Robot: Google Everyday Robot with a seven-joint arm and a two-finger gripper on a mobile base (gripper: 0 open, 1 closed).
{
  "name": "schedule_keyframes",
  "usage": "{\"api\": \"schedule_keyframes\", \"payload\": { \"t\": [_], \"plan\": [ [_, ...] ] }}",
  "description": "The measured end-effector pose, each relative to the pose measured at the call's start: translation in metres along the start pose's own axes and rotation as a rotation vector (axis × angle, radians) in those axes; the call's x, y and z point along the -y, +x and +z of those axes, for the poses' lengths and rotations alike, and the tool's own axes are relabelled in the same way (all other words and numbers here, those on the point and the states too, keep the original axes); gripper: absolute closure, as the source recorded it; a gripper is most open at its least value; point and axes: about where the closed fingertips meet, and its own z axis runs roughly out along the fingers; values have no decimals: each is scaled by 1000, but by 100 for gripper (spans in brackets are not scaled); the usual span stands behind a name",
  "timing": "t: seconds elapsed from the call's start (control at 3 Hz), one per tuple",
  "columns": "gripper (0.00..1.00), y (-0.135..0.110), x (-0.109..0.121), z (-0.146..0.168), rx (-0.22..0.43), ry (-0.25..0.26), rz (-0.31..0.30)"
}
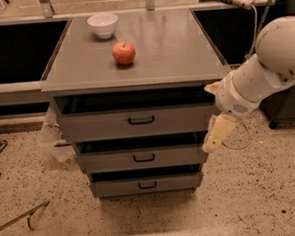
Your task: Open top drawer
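Observation:
The top drawer [137, 121] is the widest of three grey drawers under the grey cabinet top, with a small black loop handle [141, 120] at the middle of its flat front. A dark gap shows above its front. My gripper [214, 134] hangs from the white arm at the cabinet's right side, level with the top drawer's front and to the right of the handle. It touches nothing that I can see.
A red apple [124, 53] and a white bowl [103, 25] sit on the cabinet top [173, 43]. The medium drawer [142, 158] and narrowest drawer [146, 184] lie below. Cables hang at the right. Speckled floor surrounds the cabinet.

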Motion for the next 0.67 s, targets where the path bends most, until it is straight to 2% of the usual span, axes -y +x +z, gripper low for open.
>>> {"api": "schedule_keyframes", "payload": {
  "t": [0.33,0.67],
  "plan": [
    [0,-4,12,3,18,41,1],
    [0,-4,11,3,16,38,1]
  ]
}}
